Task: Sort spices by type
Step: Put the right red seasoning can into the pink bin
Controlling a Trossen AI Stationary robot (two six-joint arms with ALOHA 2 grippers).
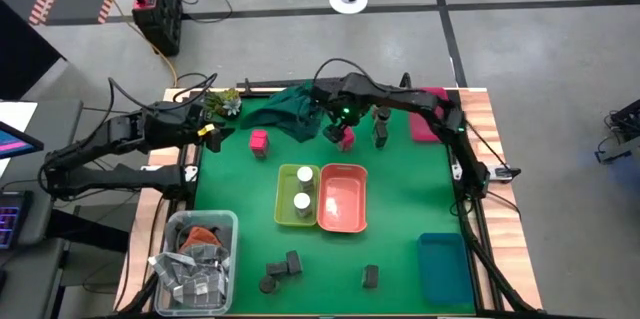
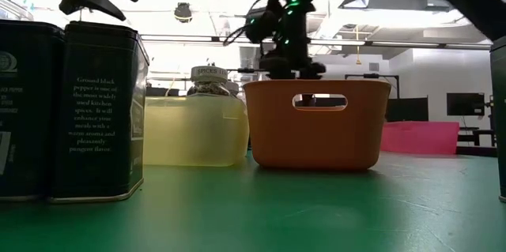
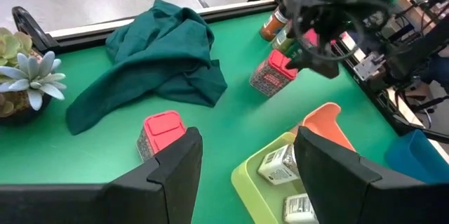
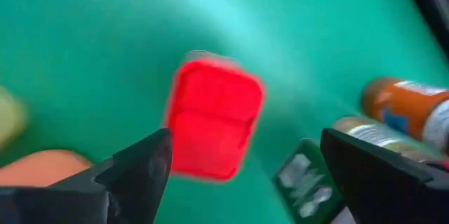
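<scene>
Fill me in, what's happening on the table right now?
Spice sorting, midway. The right hand hangs open over a red-lidded spice pack near the green cloth, nothing gripped yet. The left hand waits at the table's left edge. Two white-topped jars already lie in the yellow-green bin; the orange bin looks empty.

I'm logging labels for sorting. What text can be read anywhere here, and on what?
"Ground black pepper is one of the most widely used kitchen spices. It will enhance your meals with a warm aroma and pleasantly pungent flavor": dark rectangular tin.
"SPICES": white lid of the jar in the yellow-green bin.
Other labels: too blurred.
</scene>
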